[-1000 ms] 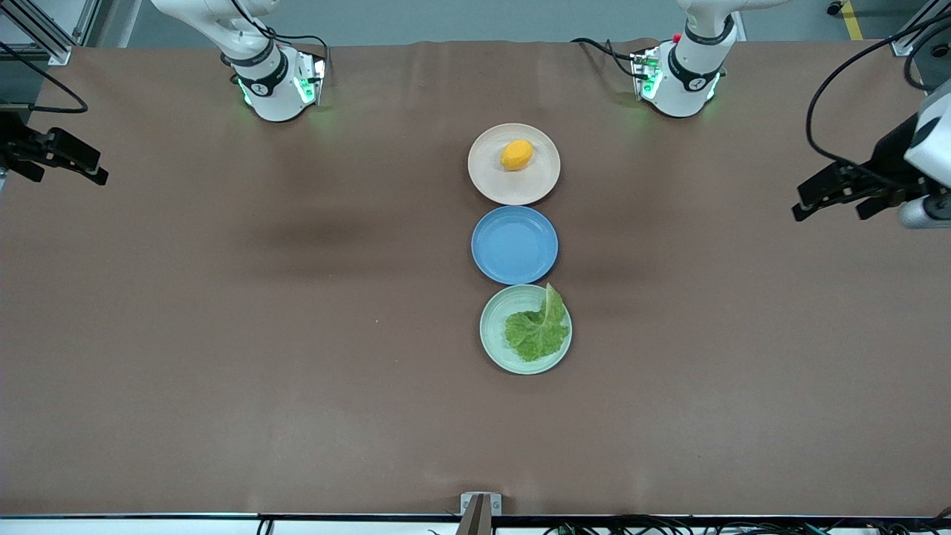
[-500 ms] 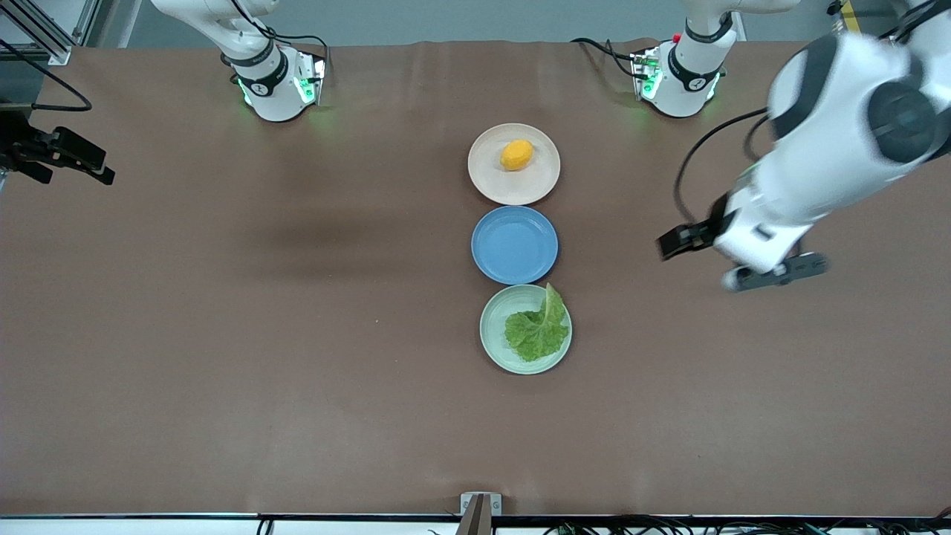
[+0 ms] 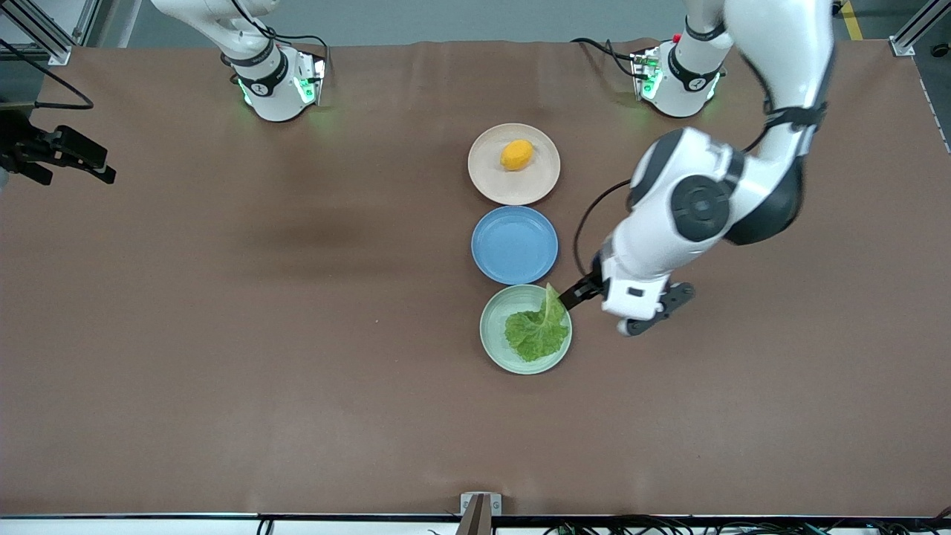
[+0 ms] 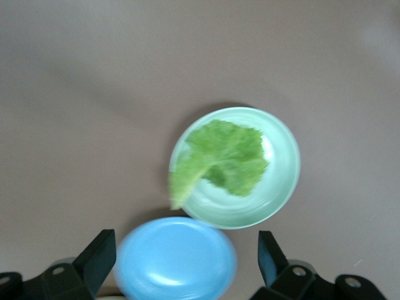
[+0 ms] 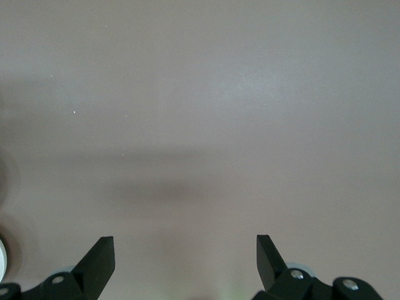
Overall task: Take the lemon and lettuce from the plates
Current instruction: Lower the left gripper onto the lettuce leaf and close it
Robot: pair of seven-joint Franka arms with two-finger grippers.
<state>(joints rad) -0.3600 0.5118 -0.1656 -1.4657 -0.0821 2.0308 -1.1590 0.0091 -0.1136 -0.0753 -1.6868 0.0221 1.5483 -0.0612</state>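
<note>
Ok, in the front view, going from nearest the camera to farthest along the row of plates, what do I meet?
Pale mint green plate with the lettuce on it → blue plate with nothing on it → beige-cream plate with the lemon on it.

Blue plate [image 4: 177, 257] cut off by the left wrist view's edge; right pincer [image 3: 44, 152] partly cropped.
</note>
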